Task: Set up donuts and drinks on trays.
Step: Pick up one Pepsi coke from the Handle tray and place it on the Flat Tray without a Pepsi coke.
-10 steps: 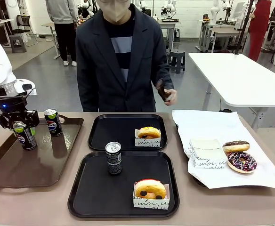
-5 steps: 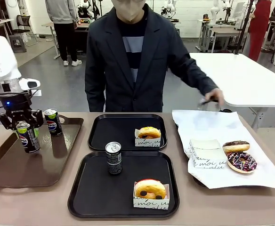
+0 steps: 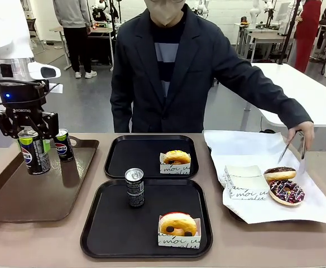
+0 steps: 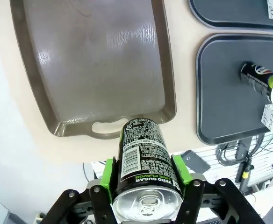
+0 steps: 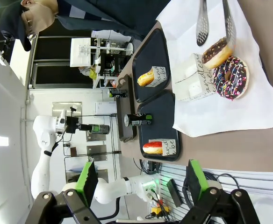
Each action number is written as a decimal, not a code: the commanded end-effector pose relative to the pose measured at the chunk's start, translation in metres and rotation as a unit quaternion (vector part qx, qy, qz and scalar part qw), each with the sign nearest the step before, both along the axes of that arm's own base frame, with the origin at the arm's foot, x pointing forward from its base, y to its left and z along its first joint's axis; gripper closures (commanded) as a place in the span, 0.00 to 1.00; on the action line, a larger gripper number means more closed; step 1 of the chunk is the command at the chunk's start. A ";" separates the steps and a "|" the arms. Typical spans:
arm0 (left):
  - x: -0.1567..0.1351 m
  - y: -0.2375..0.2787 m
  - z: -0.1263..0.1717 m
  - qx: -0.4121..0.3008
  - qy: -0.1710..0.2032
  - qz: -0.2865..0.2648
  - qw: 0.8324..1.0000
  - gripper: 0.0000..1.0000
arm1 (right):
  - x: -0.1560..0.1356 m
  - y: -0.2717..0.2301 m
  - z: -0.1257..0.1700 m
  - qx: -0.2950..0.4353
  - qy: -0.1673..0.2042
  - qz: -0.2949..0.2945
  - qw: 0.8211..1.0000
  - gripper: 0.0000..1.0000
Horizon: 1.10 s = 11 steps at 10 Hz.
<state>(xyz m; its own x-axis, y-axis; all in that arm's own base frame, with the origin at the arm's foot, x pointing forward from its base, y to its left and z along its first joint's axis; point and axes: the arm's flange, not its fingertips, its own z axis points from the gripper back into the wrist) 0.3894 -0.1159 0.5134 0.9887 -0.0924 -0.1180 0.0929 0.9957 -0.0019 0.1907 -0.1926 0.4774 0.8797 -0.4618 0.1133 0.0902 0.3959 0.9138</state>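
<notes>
My left gripper (image 3: 33, 134) is shut on a black drink can with green marking (image 3: 34, 152), held upright just above the brown tray (image 3: 18, 198). In the left wrist view the can (image 4: 143, 158) sits between the green pads (image 4: 109, 171). A grey-black can (image 3: 134, 187) and a donut (image 3: 177, 223) stand on the near black tray (image 3: 107, 234). The far black tray (image 3: 132, 162) holds one donut (image 3: 176, 158). My right gripper (image 5: 142, 179) is open and holds nothing, well back from the table.
A black can (image 3: 62, 145) stands on the brown tray. On the white paper (image 3: 247, 145) lie a chocolate donut (image 3: 279, 173), a sprinkled donut (image 3: 286, 191) and a paper holder (image 3: 244, 181). The person's hand holds tongs (image 3: 292, 148) above the chocolate donut.
My left gripper has closed on the green-marked can and raised it, drifting slightly right. The person's hand has swung to the right with the tongs, over the donuts on the paper.
</notes>
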 end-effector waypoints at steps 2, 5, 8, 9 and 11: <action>-0.010 0.009 -0.005 -0.020 -0.010 0.000 1.000 0.94 | 0.002 -0.001 0.001 0.007 -0.014 0.001 1.000 0.00; -0.008 0.003 -0.002 -0.003 -0.001 0.002 1.000 0.94 | 0.002 -0.001 0.001 0.007 -0.014 0.001 1.000 0.00; 0.002 -0.013 -0.003 0.003 -0.029 -0.019 0.999 0.41 | 0.002 -0.001 0.001 0.007 -0.014 0.001 1.000 0.00; 0.021 -0.027 0.003 -0.002 -0.038 -0.039 0.999 0.41 | 0.002 -0.001 0.001 0.007 -0.014 0.001 1.000 0.00; 0.052 -0.057 0.005 -0.003 -0.059 -0.056 0.997 0.41 | 0.002 -0.001 0.001 0.007 -0.014 0.001 1.000 0.00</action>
